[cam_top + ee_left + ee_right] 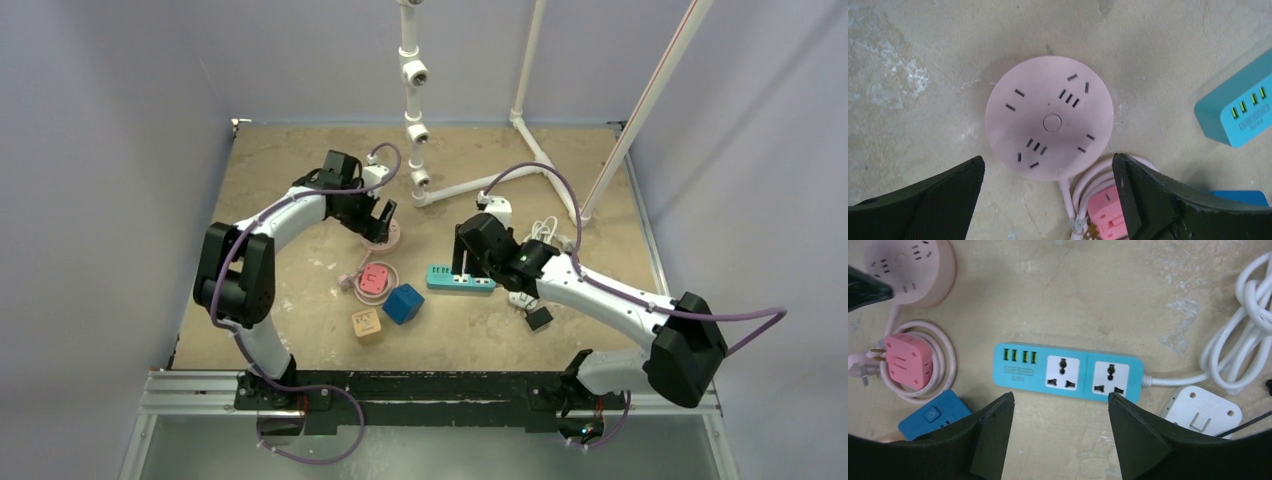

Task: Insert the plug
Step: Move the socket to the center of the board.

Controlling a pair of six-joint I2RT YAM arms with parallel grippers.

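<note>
A round pink power socket (1049,123) lies flat on the table, its cord coiled round a pink square adapter (907,361). The cord's pale pink plug (863,367) lies left of that adapter, brass prongs showing. My left gripper (1048,162) hovers open just above the round socket (383,236), holding nothing. A teal power strip (1068,371) with two universal sockets lies in the middle. My right gripper (1059,397) stands open over the strip's near edge, with nothing held between its fingers.
A blue cube socket (403,303) and a wooden cube (367,324) sit near the front. A white adapter (1203,412) and a bundled white cable (1243,325) lie right of the teal strip. White pipe frames (415,90) stand at the back.
</note>
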